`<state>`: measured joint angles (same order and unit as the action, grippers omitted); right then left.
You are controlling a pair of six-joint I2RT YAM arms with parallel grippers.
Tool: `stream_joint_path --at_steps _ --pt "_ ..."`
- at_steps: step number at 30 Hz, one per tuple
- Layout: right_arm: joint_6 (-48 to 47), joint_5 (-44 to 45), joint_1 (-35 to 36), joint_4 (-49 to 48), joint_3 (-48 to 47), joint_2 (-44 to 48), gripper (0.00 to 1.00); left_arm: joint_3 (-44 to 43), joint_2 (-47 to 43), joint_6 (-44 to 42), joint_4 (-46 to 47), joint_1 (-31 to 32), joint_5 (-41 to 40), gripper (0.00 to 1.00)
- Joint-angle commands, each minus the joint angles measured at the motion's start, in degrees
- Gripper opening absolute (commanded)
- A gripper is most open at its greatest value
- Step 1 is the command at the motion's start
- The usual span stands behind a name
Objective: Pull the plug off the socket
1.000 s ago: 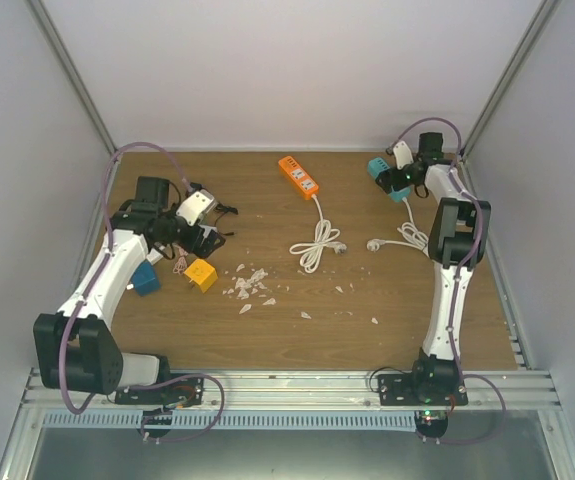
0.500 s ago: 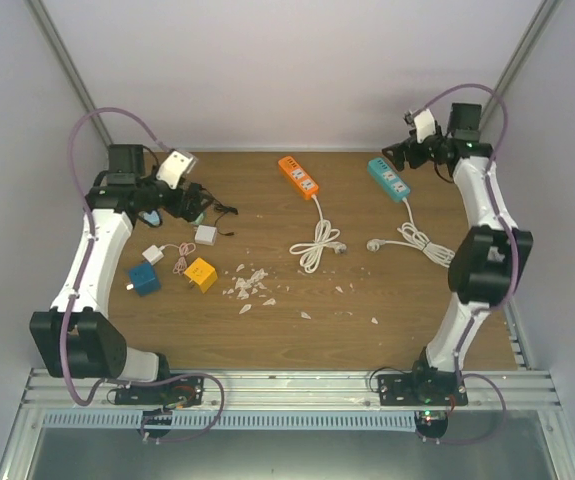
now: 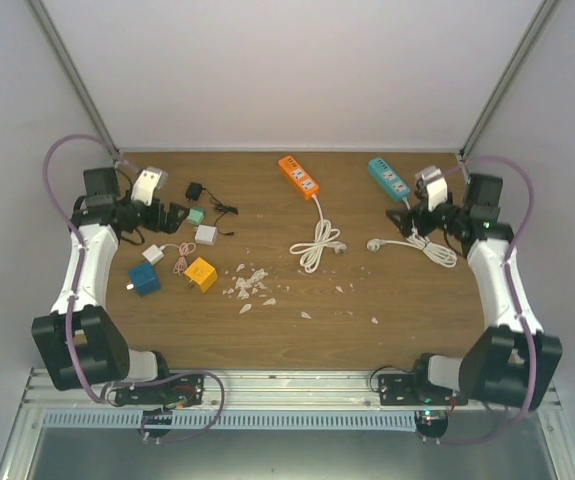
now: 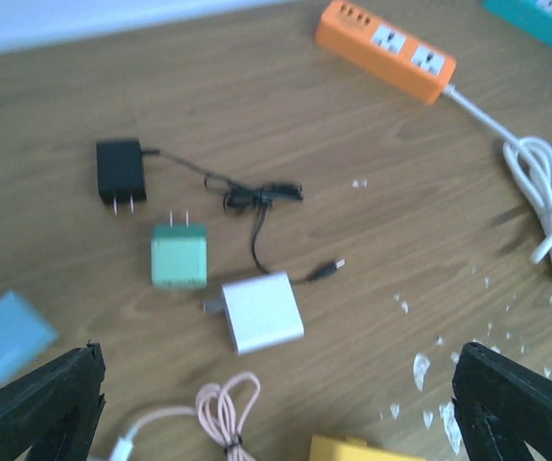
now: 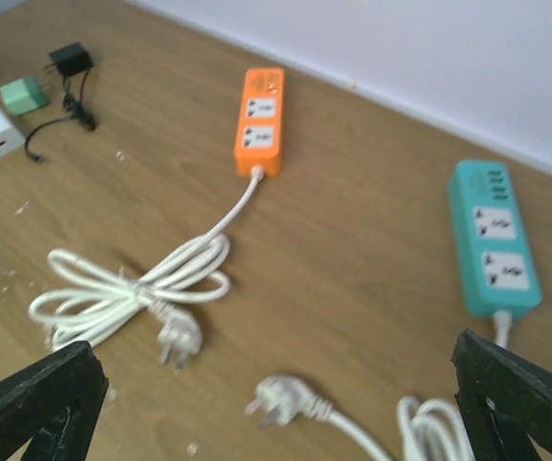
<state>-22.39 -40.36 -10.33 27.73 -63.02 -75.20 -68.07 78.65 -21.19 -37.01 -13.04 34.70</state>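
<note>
An orange power strip [image 3: 298,175] and a teal power strip [image 3: 389,178] lie at the back of the wooden table, each with a white cord. Their sockets show no plug in the right wrist view, where the orange strip [image 5: 260,120] and the teal strip [image 5: 493,238] are both seen. My left gripper [image 3: 164,215] hovers open and empty over loose adapters at the left. My right gripper [image 3: 415,214] hovers open and empty just right of the teal strip. Both show wide-apart fingers in their wrist views, the left gripper [image 4: 276,394] and the right gripper [image 5: 276,394].
A black adapter [image 4: 120,173], a green adapter [image 4: 179,257], a white adapter [image 4: 262,312], a pink cable [image 4: 220,413], a blue cube [image 3: 144,278] and a yellow cube [image 3: 201,274] lie at the left. White cord coils [image 3: 316,243] [image 3: 422,240] and white scraps [image 3: 249,285] lie mid-table.
My right gripper has swung from above the teal strip at the back corner to its right, nearer to me. My left gripper has drawn back to the left, off the adapters.
</note>
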Motion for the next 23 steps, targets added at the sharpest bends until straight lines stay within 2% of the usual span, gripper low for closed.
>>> stream_joint_path --at_steps 1,6,11,23 --pt "0.5 -1.0 -0.5 -3.4 9.0 6.8 1.0 6.4 -5.0 -0.4 5.0 -2.1 1.3 0.99" --pt "0.1 -1.4 -0.6 -6.3 16.1 8.6 1.0 14.6 -9.0 -1.4 7.2 -2.5 1.0 0.99" --pt "-0.4 -2.4 -0.6 -7.0 17.9 7.9 1.0 19.7 -11.3 -2.5 8.6 -2.5 0.8 0.99" --pt "0.1 -3.8 -0.6 -7.5 17.9 5.1 1.0 22.1 -13.9 -0.9 11.0 -2.5 -1.6 0.99"
